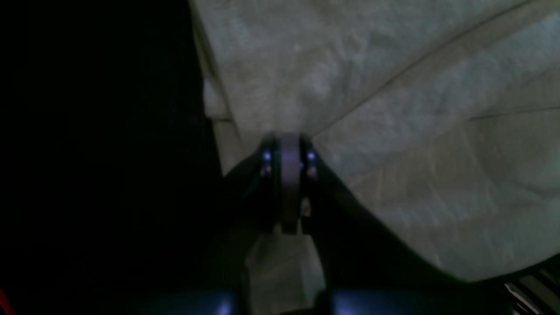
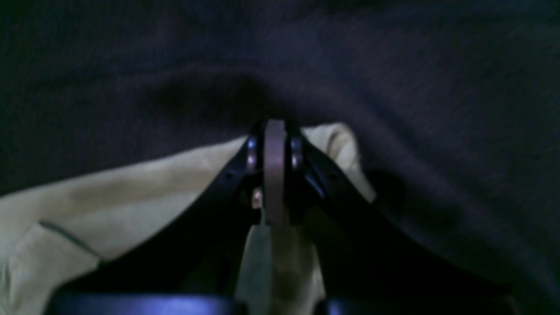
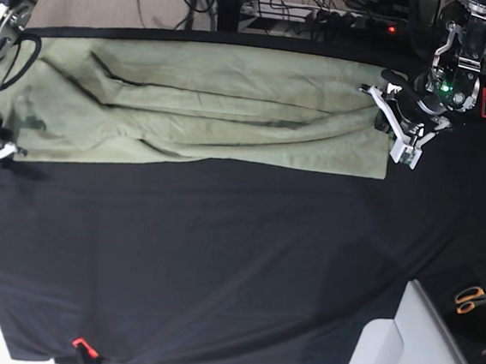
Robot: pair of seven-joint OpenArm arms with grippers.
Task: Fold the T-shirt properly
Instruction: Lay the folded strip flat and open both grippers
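The pale sage-green cotton T-shirt (image 3: 198,109) lies stretched lengthwise across the far part of the black table cloth (image 3: 218,266), folded into a long band with creases running along it. The left gripper (image 1: 288,144) is clamped onto the shirt's edge at the base view's right end. The right gripper (image 2: 274,131) is pinched closed on the fabric at the opposite end. Orange-handled scissors (image 3: 475,298) rest well apart, near the right edge.

surface: black table cloth (image 3: 218,257); on it: T-shirt (image 3: 207,110), apparently scissors (image 3: 475,298)
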